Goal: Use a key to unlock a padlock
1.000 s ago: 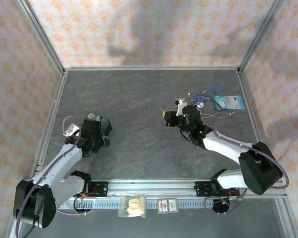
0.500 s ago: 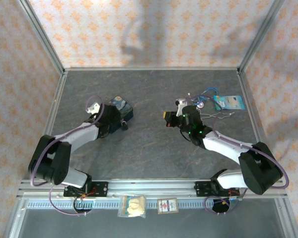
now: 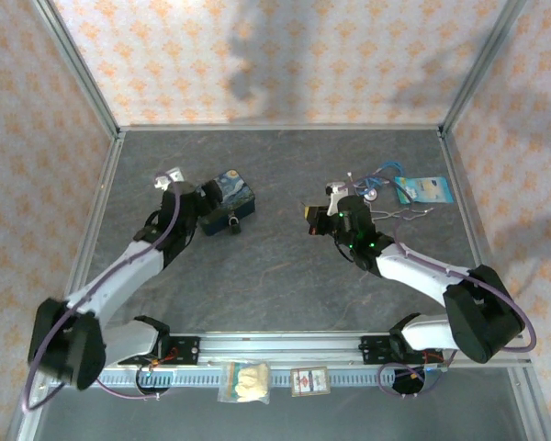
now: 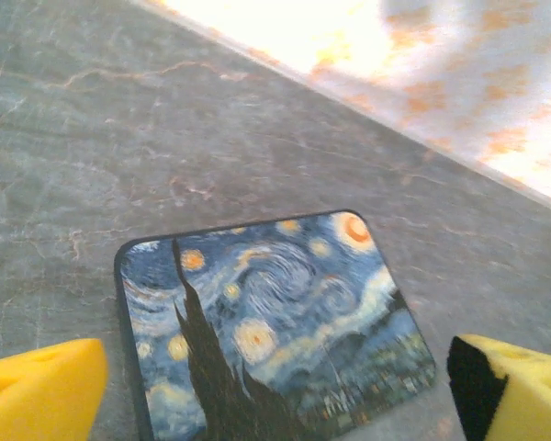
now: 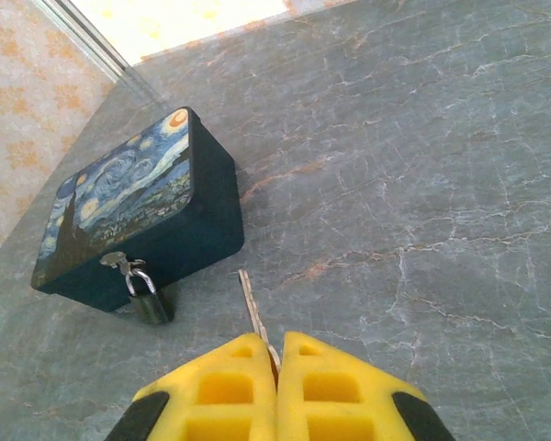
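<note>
The painted blue tin (image 3: 230, 193) stands left of centre, and the small dark padlock (image 3: 231, 226) hangs on its front hasp. In the right wrist view the padlock (image 5: 150, 301) hangs with its silvery shackle through the hasp of the tin (image 5: 138, 216). My right gripper (image 5: 277, 354) is shut on the key (image 5: 251, 303), whose thin blade points at the table a short way right of the padlock. In the top view my right gripper (image 3: 310, 219) hovers right of the tin. My left gripper (image 4: 275, 409) is open, with a yellow finger (image 4: 46, 381) on either side of the tin lid (image 4: 266, 322).
A blue cord bundle (image 3: 383, 175), a blue card (image 3: 424, 189) and a thin wire loop (image 3: 409, 213) lie at the back right. Two small bags (image 3: 245, 381) sit on the front rail. Metal frame posts and patterned walls close in the grey table (image 3: 275, 276).
My left arm has swung from the near left towards the back middle, and the tin with its padlock has moved that way with it. The right arm has not moved.
</note>
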Robot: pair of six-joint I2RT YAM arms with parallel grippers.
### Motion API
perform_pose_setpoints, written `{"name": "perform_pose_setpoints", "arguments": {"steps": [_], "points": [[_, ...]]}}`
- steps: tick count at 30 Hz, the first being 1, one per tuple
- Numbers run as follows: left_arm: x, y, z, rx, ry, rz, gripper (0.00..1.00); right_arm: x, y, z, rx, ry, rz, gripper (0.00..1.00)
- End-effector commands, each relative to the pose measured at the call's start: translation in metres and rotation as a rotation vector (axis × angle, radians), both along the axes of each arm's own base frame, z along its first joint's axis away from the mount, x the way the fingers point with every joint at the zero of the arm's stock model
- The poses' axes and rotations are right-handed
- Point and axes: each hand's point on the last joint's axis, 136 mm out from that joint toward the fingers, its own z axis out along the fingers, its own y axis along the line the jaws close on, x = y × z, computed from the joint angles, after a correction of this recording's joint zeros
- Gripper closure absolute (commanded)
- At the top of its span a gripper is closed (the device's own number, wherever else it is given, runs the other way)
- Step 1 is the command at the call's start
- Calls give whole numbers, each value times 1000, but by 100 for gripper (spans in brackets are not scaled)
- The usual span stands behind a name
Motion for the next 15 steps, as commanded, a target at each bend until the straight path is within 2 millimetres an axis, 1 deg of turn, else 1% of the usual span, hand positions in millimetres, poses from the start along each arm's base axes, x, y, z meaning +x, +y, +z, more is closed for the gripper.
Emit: {"name": "perform_pose_setpoints", "arguments": {"steps": [1, 3, 5, 7, 10, 13, 15], "points": [[-26, -28, -21, -64, 26, -132, 10, 12, -2, 11, -19, -39, -12, 100], [-39, -46, -32, -160, 25, -161, 12, 15, 0, 11, -4, -36, 1, 100], [-47, -62, -42, -233, 19, -191, 13, 16, 3, 10, -2, -30, 8, 100], [-49, -71, -52, -266, 21, -198, 14, 17, 4, 10, -1, -27, 13, 100], [-43, -80, -58, -261, 13, -203, 15, 16, 5, 13, 9, -29, 15, 100], [-30, -83, -68, -231, 28, -190, 14, 14, 2, 16, 15, -30, 7, 100], [-20, -84, -75, -208, 47, -166, 16, 12, 0, 19, 23, -34, -1, 100]]}}
